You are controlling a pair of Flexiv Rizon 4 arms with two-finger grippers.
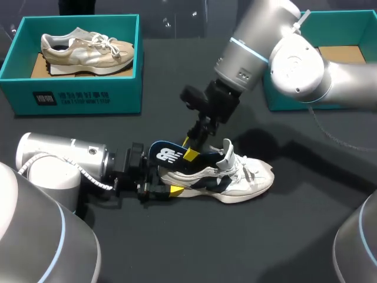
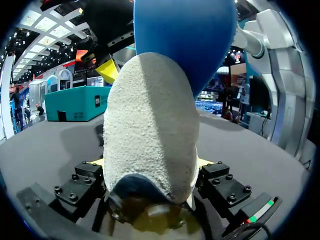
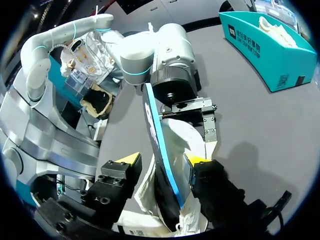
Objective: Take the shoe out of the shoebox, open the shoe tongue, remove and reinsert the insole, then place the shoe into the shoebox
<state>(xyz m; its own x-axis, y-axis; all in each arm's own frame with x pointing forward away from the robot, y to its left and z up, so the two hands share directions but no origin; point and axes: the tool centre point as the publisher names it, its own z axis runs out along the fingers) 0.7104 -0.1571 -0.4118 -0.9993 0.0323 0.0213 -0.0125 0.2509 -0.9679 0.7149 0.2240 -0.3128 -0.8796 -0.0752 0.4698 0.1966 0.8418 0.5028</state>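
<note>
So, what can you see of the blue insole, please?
The insole is dark blue on top with a white logo, brighter blue underneath, and looks like thin foam. It is tilted: its heel end is raised above the heel of the white shoe, and its front end is inside the shoe's opening. It stands between the open fingers of the right gripper; one finger touches it.

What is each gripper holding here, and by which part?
The left gripper clamps the shoe by its heel. The insole stands between the right gripper's fingers, but one finger stays clear, so it is not gripped.
</note>
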